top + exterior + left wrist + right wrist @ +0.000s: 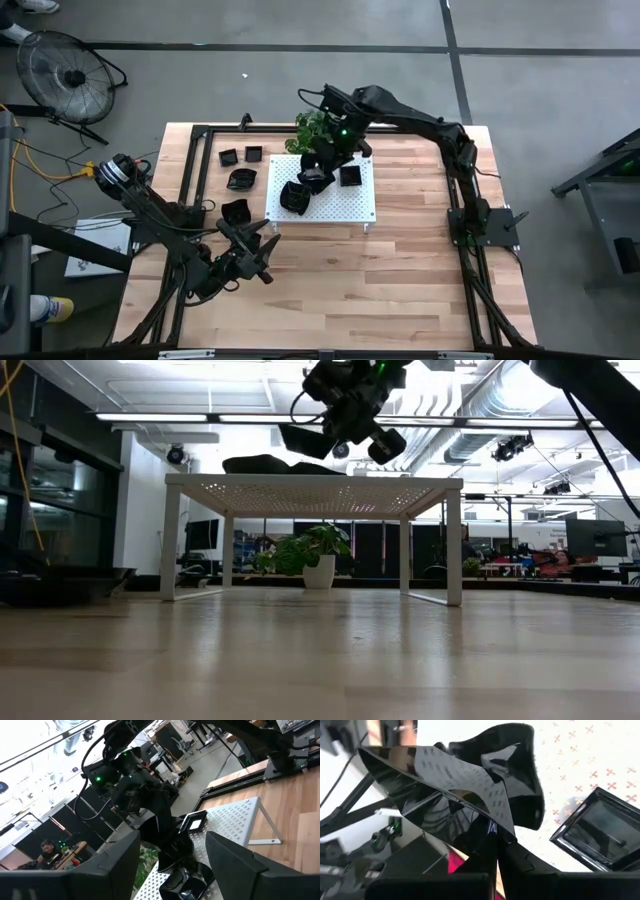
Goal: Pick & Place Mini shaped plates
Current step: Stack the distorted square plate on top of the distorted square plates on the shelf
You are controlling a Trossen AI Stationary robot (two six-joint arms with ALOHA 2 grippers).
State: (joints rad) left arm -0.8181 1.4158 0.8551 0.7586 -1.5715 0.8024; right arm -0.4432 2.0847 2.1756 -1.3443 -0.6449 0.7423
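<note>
Above the white perforated board (340,200), the right gripper (322,158) pinches a glossy black plate (445,785) by its edge.

Its fingers are largely hidden behind that tilted plate. Other mini plates sit on the board (350,176) and on the table at nine o'clock of it (241,179). The left gripper (262,252) waits spread, at seven o'clock.

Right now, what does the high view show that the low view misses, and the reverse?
Only the high view: the left gripper waiting near the front. Only the low view: the board's underside and the room behind. Both: plates on the bare table left of the white board, and the right gripper shut on a plate above the board.
</note>
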